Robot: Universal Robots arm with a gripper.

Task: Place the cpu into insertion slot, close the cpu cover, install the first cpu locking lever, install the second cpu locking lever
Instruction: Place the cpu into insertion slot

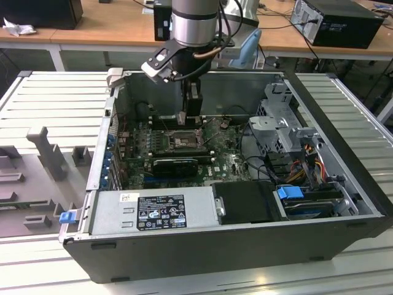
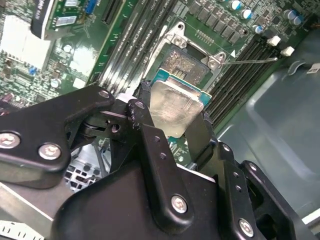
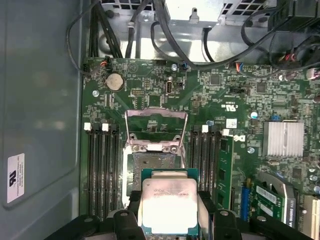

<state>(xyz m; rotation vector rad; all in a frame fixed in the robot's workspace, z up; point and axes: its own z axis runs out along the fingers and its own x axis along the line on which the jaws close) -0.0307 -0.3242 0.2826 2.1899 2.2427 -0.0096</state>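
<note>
Clamping a small square chip [image 3: 168, 207] by two opposite edges: the gripper [image 3: 169, 199], one matte black finger [image 3: 206, 215] pressed tight to each side. Showing in both wrist views a dull, pale silvery metal top, flat and faintly smudged, with a narrow green rim around it. Held over the near edge of the socket [image 3: 154, 166], overlapping it but not seated in it. Lying open below, a square recess with a dark, finely grained floor and a bright metal rim. Standing raised at the socket's far side, a thin silvery cover frame [image 3: 156, 113] with a large square window. Sticking out beside the socket in the second wrist view, a slim bare-metal lever rod [image 2: 250, 60]. Flanking the socket, long black memory slots [image 3: 102, 170] with white end clips. Spreading around all this, a green circuit board [image 3: 225, 100] carrying a round shiny coin battery [image 3: 115, 81] and a ribbed grey heat sink [image 3: 283, 138]. Enclosing the board in the exterior view, a dark sheet-metal computer case [image 1: 245, 252], open on top, resting on a ribbed pale table [image 1: 55, 98], with the grey arm [image 1: 194, 24] reaching down into it.
</note>
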